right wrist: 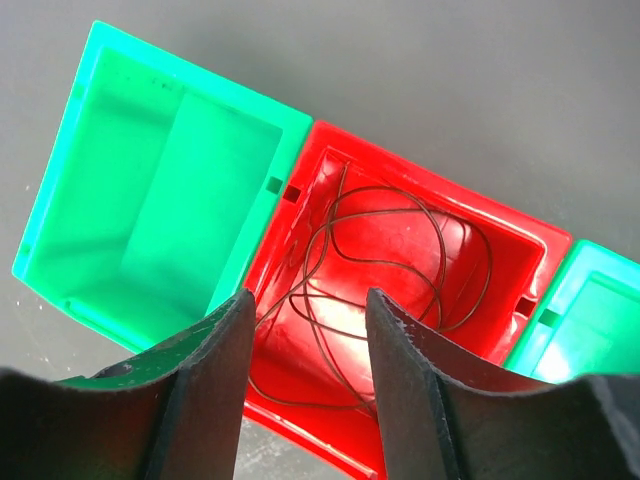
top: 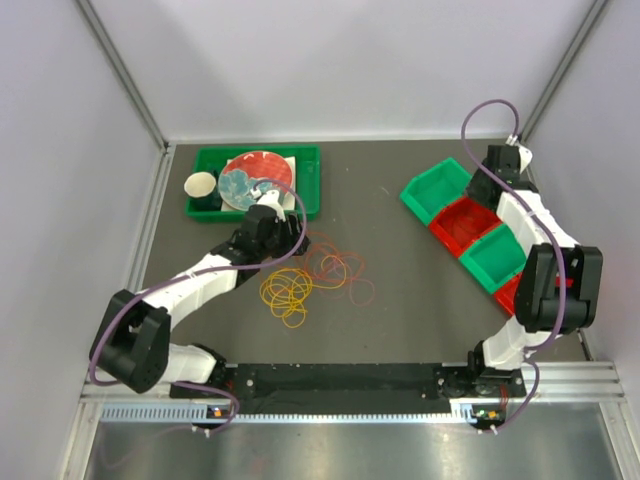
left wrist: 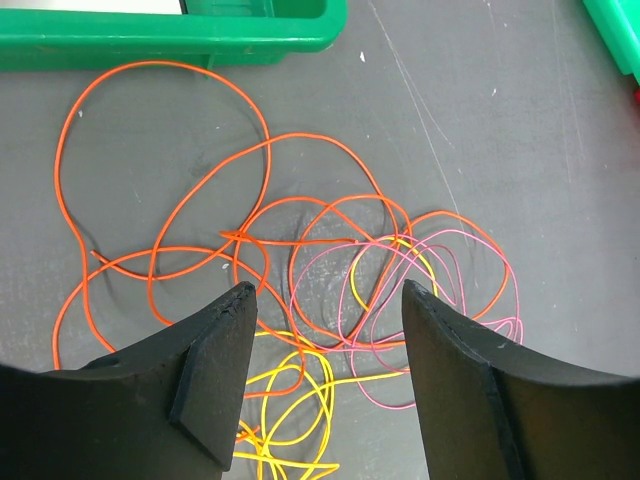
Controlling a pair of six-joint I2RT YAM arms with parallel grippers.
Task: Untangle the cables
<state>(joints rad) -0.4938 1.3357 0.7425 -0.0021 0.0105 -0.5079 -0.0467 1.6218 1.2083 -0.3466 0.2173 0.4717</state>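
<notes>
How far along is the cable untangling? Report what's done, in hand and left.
Done: one thin dark wire loop lies in the red plastic bin, below the open, empty right gripper. In hand: nothing; the left gripper hovers open. Left: beneath it, thin orange wire loops, pink loops and yellow loops overlap on the grey table.

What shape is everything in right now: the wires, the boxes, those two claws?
Orange cable: tangled with pink.
Pink cable: crossing orange and yellow.
Yellow cable: bunched, overlapping orange.
Dark cable: loose in red bin.
Green bin: empty.
Left gripper: open above orange cable.
Right gripper: open over red bin.
</notes>
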